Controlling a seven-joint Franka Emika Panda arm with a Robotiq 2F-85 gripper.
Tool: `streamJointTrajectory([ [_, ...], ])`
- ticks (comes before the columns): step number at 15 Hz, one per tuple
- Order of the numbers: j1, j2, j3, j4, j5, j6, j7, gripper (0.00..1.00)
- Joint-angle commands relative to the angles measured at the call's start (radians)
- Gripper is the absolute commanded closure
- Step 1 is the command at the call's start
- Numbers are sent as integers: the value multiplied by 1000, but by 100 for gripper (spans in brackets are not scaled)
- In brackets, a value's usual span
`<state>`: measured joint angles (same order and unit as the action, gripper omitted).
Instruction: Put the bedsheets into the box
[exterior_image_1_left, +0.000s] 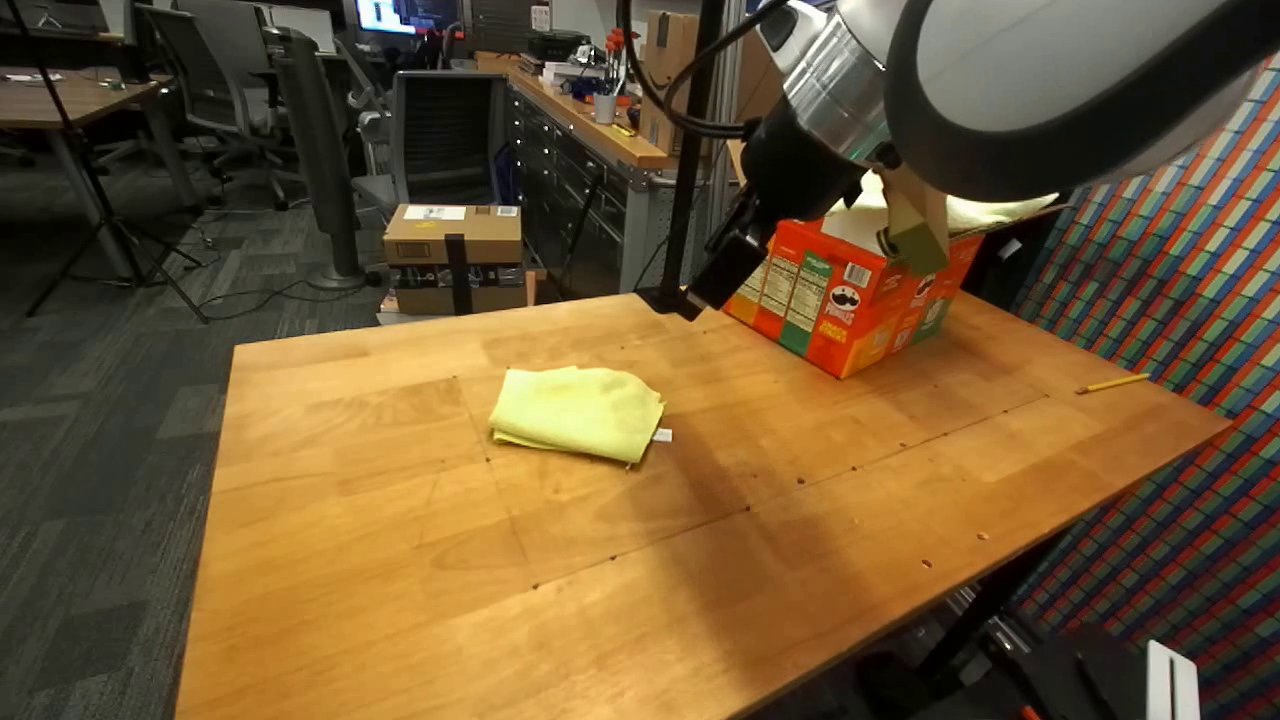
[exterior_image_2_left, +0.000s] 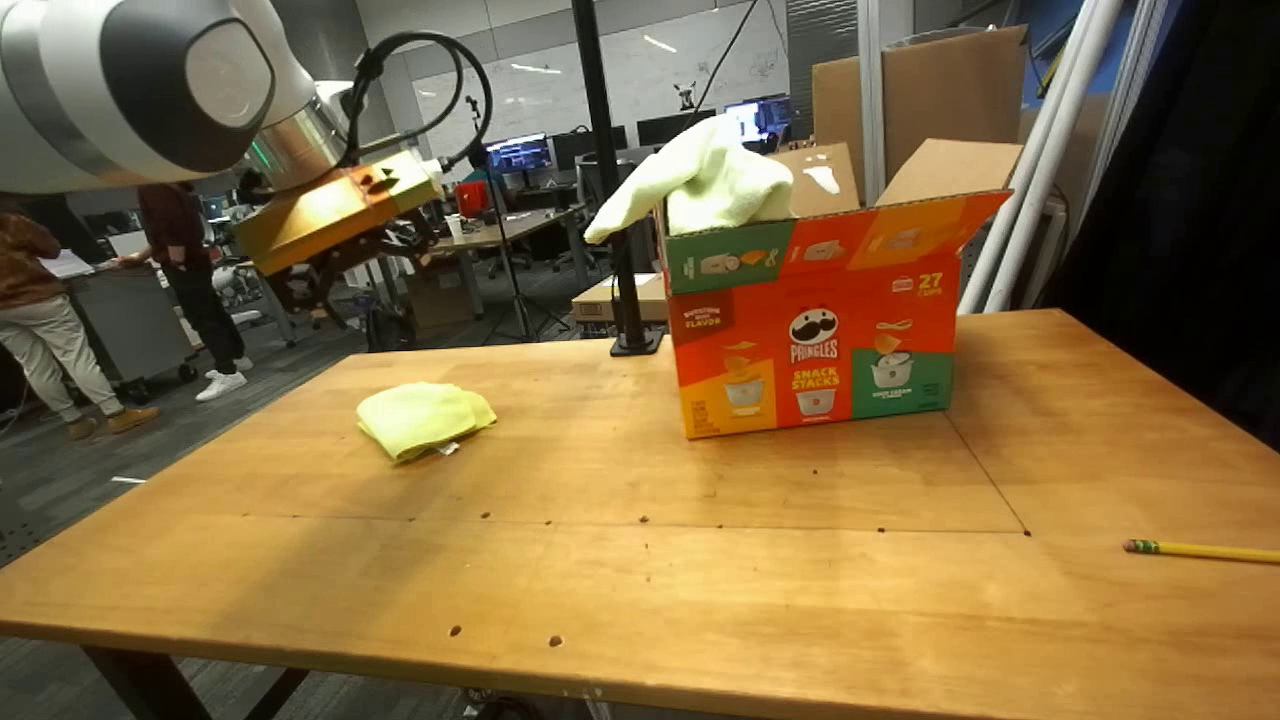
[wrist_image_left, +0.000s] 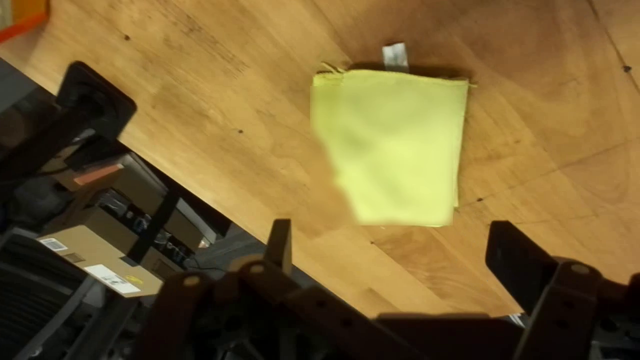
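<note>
Lying folded on the table (exterior_image_1_left: 400, 560), the yellow-green cloth (exterior_image_1_left: 577, 412) is left of the box (exterior_image_2_left: 815, 340) in both exterior views, well apart from it. A pale cloth (exterior_image_2_left: 722, 185) spills over the top edge of the box. In an exterior view the arm (exterior_image_2_left: 150, 95) holds its jaws raised left of the box, spread wide and gripping nothing. A pencil (exterior_image_2_left: 1205, 551) lies right of the box.

White arm (exterior_image_1_left: 1040, 60), silver collar (exterior_image_1_left: 838, 86), looping black cables (exterior_image_1_left: 722, 129), dark hand (wrist_image_left: 390, 234)
</note>
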<state>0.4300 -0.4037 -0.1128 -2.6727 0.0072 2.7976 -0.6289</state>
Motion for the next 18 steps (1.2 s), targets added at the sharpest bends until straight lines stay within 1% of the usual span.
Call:
streamJointTrajectory([
  [1,94,61,-33,64,122,9,-105,0],
  [3,138,86,-52,98,220,3,-152,0],
  [5,163,120,-63,135,320,2,-206,0],
  [7,170,172,-70,183,409,6,-267,0],
  [8,159,199,-65,211,443,-1,-288,0],
  [9,189,218,-99,226,456,3,-296,0],
  [11,184,267,-100,251,484,8,-311,0],
  [18,177,412,-87,272,586,26,-353,0],
])
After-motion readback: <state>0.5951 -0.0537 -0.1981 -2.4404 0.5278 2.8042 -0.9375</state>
